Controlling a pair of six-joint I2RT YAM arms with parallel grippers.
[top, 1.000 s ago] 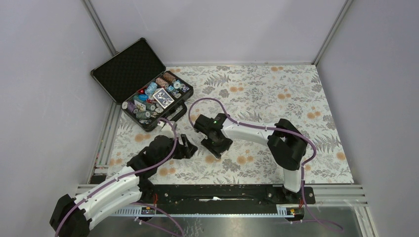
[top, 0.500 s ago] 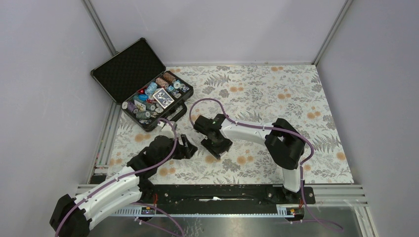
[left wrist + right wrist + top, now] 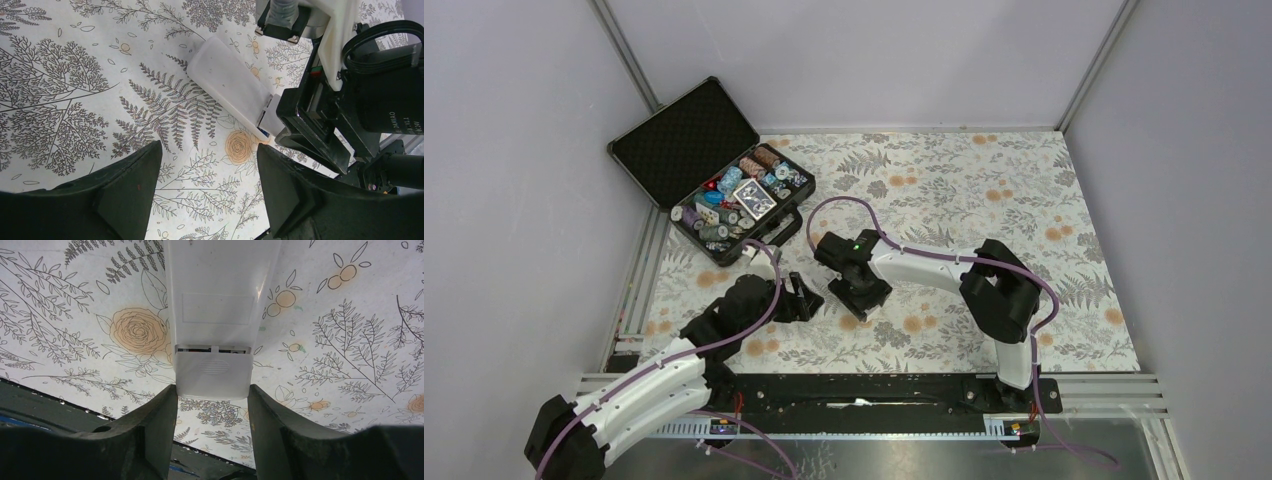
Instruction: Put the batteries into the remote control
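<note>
From above, the right gripper [image 3: 863,304] sits low on the floral mat [image 3: 984,200], just at 3 o'clock of the left gripper [image 3: 810,298], hiding what it works on. The left wrist view shows its own fingers [image 3: 127,192] spread and empty; the remote control [image 3: 227,85] lies back-up toward 1 o'clock, and no batteries can be made out. In the right wrist view the fingers [image 3: 150,430] pinch the part-slid battery cover [image 3: 212,371] at 6 o'clock; nothing braces the remote control, so a pull would likely drag it along, or the squeeze may jam the cover.
</note>
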